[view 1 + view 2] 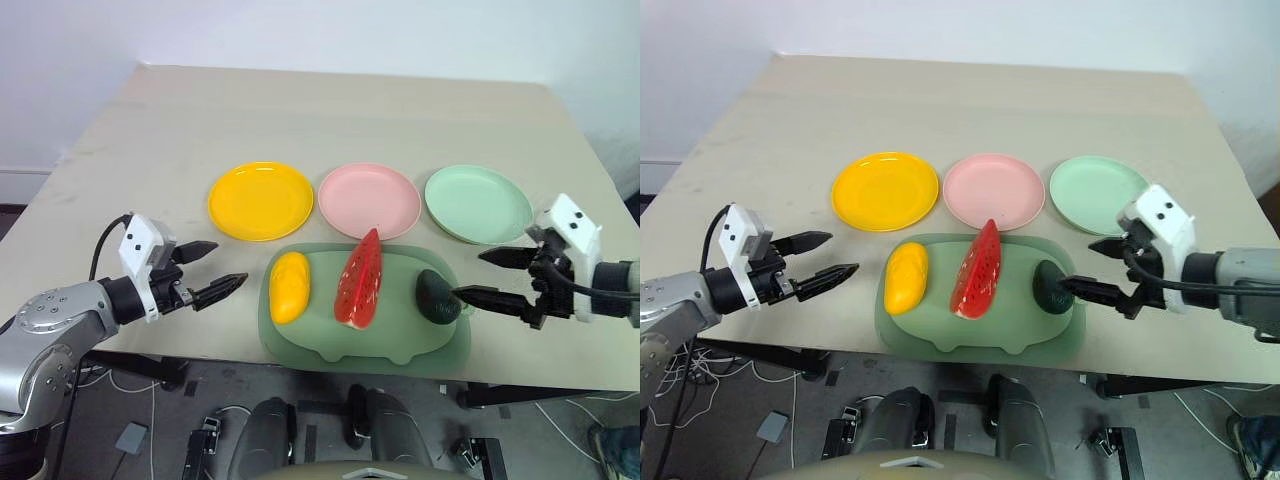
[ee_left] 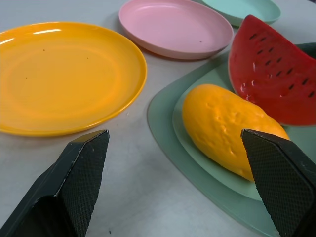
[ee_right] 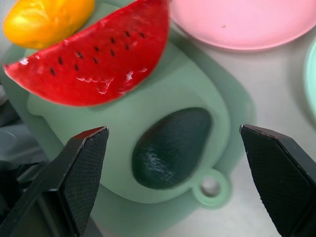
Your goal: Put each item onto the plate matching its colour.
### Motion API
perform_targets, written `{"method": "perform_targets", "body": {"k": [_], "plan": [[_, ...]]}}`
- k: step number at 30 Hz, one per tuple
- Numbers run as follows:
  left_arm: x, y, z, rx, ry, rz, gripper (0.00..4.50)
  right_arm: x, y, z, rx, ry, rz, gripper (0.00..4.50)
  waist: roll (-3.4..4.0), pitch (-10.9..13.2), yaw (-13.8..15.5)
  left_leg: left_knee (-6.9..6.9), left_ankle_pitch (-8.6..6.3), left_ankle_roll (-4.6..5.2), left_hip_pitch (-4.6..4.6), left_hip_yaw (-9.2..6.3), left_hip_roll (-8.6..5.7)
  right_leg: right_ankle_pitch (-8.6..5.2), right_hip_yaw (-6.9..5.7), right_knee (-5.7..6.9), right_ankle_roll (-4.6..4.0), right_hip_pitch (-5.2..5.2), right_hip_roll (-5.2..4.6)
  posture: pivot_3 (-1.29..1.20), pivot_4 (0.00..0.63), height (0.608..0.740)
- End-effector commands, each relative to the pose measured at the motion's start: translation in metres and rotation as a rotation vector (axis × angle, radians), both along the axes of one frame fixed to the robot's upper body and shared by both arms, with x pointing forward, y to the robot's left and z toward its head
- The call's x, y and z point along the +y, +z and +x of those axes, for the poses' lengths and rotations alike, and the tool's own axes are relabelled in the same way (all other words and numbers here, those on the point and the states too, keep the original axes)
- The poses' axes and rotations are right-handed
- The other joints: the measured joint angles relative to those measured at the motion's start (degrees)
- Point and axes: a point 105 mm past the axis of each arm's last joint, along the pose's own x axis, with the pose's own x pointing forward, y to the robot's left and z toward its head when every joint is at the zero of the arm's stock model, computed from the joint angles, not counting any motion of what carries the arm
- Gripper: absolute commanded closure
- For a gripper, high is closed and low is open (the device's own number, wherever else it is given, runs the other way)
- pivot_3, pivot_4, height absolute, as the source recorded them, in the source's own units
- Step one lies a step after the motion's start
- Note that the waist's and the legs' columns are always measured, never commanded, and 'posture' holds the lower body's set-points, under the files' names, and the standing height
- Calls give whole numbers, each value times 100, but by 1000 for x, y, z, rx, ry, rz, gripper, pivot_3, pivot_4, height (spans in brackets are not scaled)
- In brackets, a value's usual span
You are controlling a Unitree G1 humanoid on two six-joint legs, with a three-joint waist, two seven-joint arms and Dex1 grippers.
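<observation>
Near the front edge of the surface (image 1: 120, 130), the avocado (image 1: 438, 297), long axis running front to back, lies on the green mat (image 1: 400, 345) just beside the wide-open, empty right end effector (image 1: 488, 275), the left end effector (image 1: 215, 268) equally wide beside the one mango (image 1: 290, 287), one watermelon wedge (image 1: 361, 280) between, three plates behind: yellow (image 1: 261, 200), pink (image 1: 369, 200), pale green (image 1: 477, 203).

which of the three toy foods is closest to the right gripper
The dark green avocado, at the mat's right end beside the right gripper; the watermelon wedge and mango lie further left.

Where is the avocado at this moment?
The avocado lies on the right end of the green mat, right of the watermelon wedge, near the pale green plate.
</observation>
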Motion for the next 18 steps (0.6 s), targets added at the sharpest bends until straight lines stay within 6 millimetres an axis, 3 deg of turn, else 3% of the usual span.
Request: {"method": "perform_targets", "body": {"k": [1, 18], "plan": [[-9, 12, 2, -44, -38, -8, 11, 4, -5, 5, 9, -60, -16, 0, -6, -4, 6, 0, 0, 0, -4, -3, -1, -1, -2, -1, -2, -1, -1, 0, 150, 740], [-15, 20, 7, -66, -65, 14, 11, 18, -51, 9, 98, -155, -39, 0, -5, -4, -11, 0, 0, 1, -7, -2, -2, 3, -1, 0, 4, -3, 2, 0, 150, 740]]}}
